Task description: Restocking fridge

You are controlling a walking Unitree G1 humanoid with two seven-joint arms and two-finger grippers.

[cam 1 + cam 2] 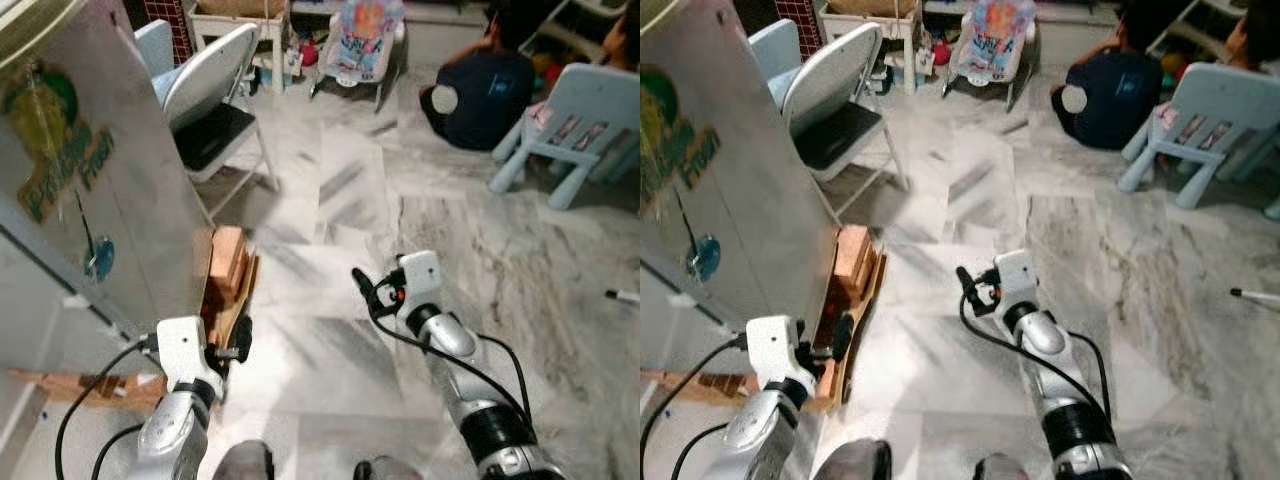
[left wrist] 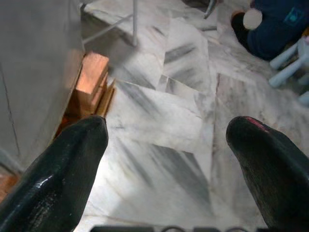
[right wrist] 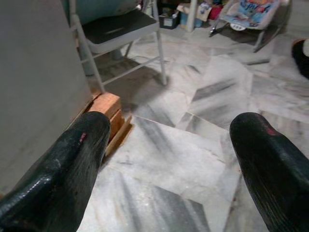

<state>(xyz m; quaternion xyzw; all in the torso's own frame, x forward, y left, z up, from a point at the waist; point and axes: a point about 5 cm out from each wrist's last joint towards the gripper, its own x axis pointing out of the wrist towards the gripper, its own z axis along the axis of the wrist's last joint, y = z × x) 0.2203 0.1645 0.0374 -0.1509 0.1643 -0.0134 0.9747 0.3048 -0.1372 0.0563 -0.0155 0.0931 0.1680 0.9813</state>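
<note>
Your two head views look forward and steeply down from above the arms onto the marble floor point(image 1: 340, 200), with the grey fridge side point(image 1: 100, 190) at their left edge and a folding chair point(image 1: 835, 110) beyond it. Both share that same scene, slightly offset. Each wrist view sits low, looking along its own black fingers point(image 2: 72, 164) across the floor, and both share the wooden blocks point(image 3: 107, 108) at the fridge's base with the head views.

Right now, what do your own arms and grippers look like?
Both arms are silver with black joint bands and loose black cables. The left gripper and right gripper each sit on a white boxy wrist. Fingers are glossy black and rounded, with small red marks.
</note>
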